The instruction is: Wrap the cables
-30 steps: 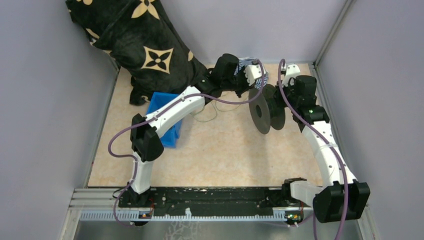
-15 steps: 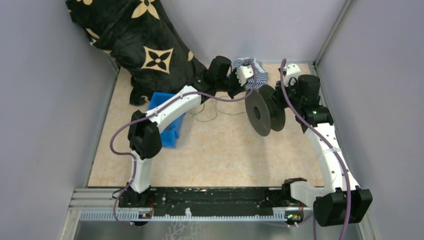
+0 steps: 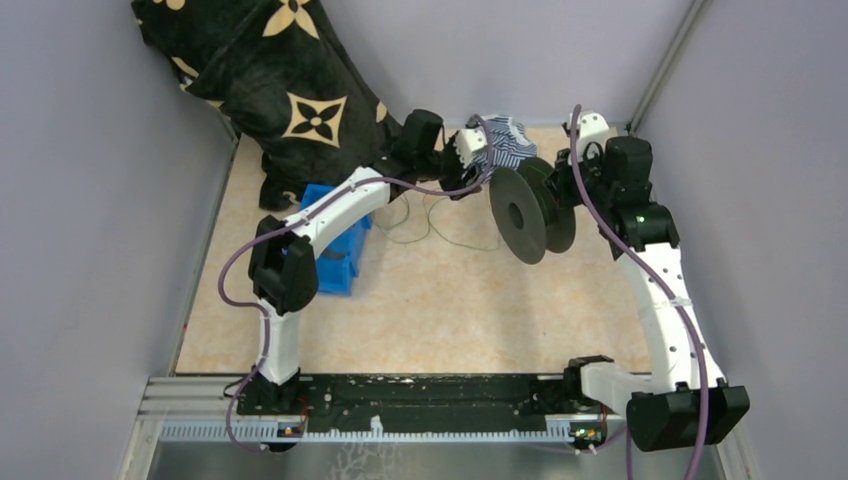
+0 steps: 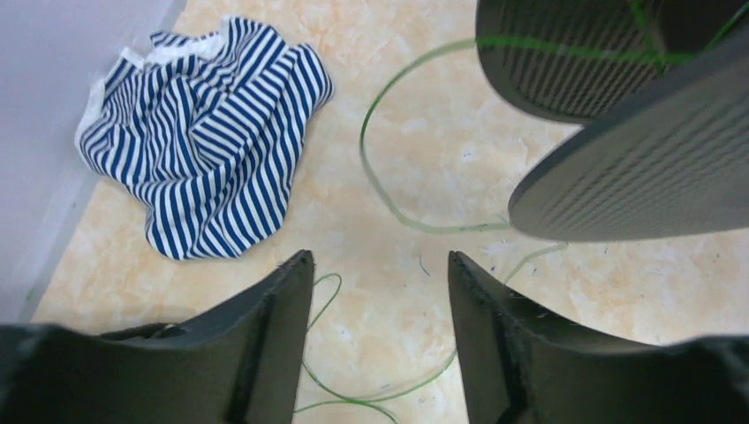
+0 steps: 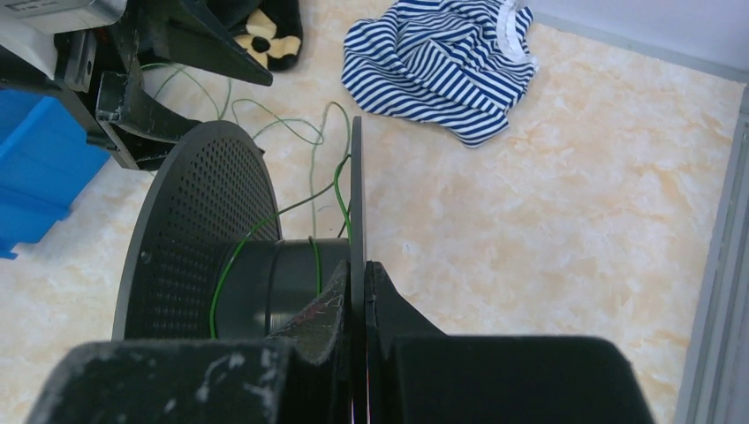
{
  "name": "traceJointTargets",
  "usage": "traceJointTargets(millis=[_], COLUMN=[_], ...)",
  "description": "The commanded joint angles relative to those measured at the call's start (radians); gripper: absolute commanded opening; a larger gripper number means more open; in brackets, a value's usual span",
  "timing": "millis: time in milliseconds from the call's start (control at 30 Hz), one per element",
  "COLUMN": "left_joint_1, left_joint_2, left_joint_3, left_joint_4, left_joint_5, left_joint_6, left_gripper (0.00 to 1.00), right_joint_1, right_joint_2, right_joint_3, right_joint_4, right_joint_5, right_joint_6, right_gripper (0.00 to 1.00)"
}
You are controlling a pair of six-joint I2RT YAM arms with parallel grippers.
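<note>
The cable (image 3: 432, 228) is a thin green wire lying in loose loops on the floor (image 4: 375, 177). A few turns of it run round the core of a black spool (image 3: 520, 215) (image 5: 311, 190). My right gripper (image 5: 358, 269) is shut on the spool's thin flange (image 5: 356, 177) and holds the spool (image 5: 190, 230) on edge above the floor. My left gripper (image 4: 380, 258) is open with nothing between its fingers. It hovers over the wire loops just left of the spool (image 4: 636, 168), near the back wall (image 3: 478, 168).
A blue-and-white striped cloth (image 4: 208, 132) (image 5: 442, 62) lies crumpled at the back wall. A blue bin (image 3: 335, 255) sits under the left arm. A black cloth with tan flowers (image 3: 280, 90) is piled in the back left corner.
My left gripper has opened and drawn back to the left, away from the spool. The right arm has lifted the spool slightly higher.
</note>
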Motion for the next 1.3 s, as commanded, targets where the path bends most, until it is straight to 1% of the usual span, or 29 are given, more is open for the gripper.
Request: traceJointTargets(millis=[0, 167, 267, 333, 467, 700, 833, 1033, 1267], left_joint_1=[0.027, 0.059, 0.066, 0.066, 0.066, 0.066, 0.064, 0.064, 0.064], left_joint_2=[-0.073, -0.1, -0.121, -0.129, -0.124, -0.066, -0.023, 0.061, 0.116], left_joint_3=[-0.047, -0.111, -0.187, -0.243, -0.323, -0.356, -0.348, -0.281, -0.28], left_joint_4=[0.048, 0.058, 0.089, 0.119, 0.173, 0.197, 0.235, 0.252, 0.319], left_joint_5=[0.089, 0.173, 0.226, 0.261, 0.322, 0.428, 0.453, 0.508, 0.562], left_joint_6=[-0.007, -0.015, -0.009, -0.005, -0.011, 0.042, 0.011, -0.069, -0.123], left_gripper=[0.67, 0.81, 0.87, 0.89, 0.9, 0.9, 0.89, 0.88, 0.89], right_joint_1=[0.005, 0.003, 0.003, 0.003, 0.002, 0.002, 0.002, 0.0, 0.0], right_joint_2=[0.004, 0.013, 0.018, 0.021, 0.031, 0.037, 0.042, 0.07, 0.084], right_joint_3=[0.104, 0.151, 0.177, 0.196, 0.24, 0.307, 0.367, 0.469, 0.542], right_joint_4=[0.042, 0.019, 0.007, 0.001, -0.021, -0.063, -0.094, -0.14, -0.17], right_joint_5=[-0.012, 0.013, 0.019, 0.011, -0.008, -0.03, -0.062, -0.101, -0.129], right_joint_6=[0.013, 0.027, 0.039, 0.046, 0.058, 0.073, 0.091, 0.117, 0.127], right_gripper=[0.0, 0.0, 0.0, 0.0, 0.0, 0.0, 0.0, 0.0, 0.0])
